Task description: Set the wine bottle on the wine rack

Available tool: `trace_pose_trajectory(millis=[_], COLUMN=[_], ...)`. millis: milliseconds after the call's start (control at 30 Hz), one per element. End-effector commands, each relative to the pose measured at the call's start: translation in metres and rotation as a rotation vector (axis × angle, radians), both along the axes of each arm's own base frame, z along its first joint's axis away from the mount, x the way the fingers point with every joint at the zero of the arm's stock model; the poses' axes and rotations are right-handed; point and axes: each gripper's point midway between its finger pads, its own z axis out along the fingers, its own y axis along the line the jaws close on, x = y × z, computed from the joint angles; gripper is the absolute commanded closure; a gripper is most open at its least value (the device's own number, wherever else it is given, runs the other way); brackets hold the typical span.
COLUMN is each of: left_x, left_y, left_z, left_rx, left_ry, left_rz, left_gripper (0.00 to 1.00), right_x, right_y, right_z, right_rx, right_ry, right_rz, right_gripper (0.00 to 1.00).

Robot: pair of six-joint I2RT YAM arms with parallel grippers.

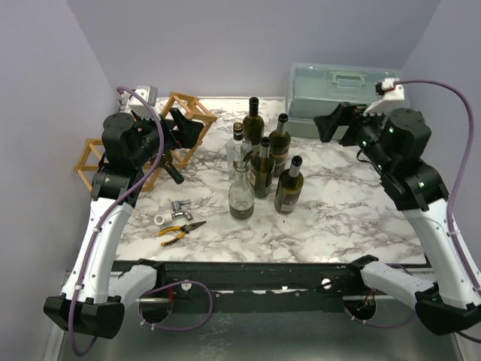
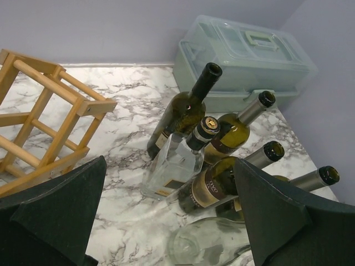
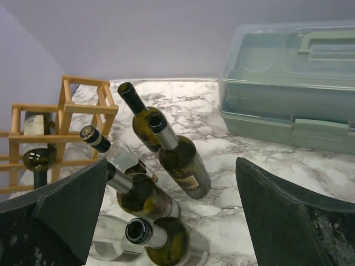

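**While both grippers hang empty, the bottles wait mid-table**

Since the wine rack lies at the far left of the table, with one dark bottle already in its cells, the left gripper hovers close by it, jaws spread fully wide and holding nothing; that width, I judge, suits a bottle's body; the wine bottles stand upright in a tight cluster mid-table, between the arms, likely so either can reach; most are dark green glass with paper labels, two are clear; the right gripper, near the toolbox, gapes equally wide and empty.
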Motion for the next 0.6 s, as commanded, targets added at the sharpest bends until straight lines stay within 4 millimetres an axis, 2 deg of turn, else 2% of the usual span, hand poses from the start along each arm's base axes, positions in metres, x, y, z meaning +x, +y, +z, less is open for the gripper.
trace_pose_trajectory(millis=[0, 133, 333, 467, 567], left_x=[-0.009, -0.010, -0.006, -0.004, -0.003], left_y=[-0.005, 0.001, 0.007, 0.013, 0.018], left_z=[-0.001, -0.004, -0.019, -0.025, -0.029], left_rx=[0.019, 0.040, 0.072, 0.096, 0.117], left_ry=[0.002, 0.005, 0.025, 0.027, 0.027], left_rz=[-0.036, -0.006, 0.033, 0.062, 0.088], left_gripper=[0.01, 0.01, 0.01, 0.01, 0.01], right_x=[0.005, -0.001, -0.028, -0.036, -0.037], right_y=[0.032, 0.068, 0.150, 0.181, 0.190], right_z=[-0.016, -0.005, -0.022, -0.039, -0.053], right_rx=[-0.071, -0.054, -0.185, -0.247, -0.307], right_ry=[0.086, 0.073, 0.092, 0.126, 0.155], right_rz=[0.178, 0.287, 0.351, 0.373, 0.346], right_gripper=[0.00, 0.00, 0.00, 0.00, 0.01])
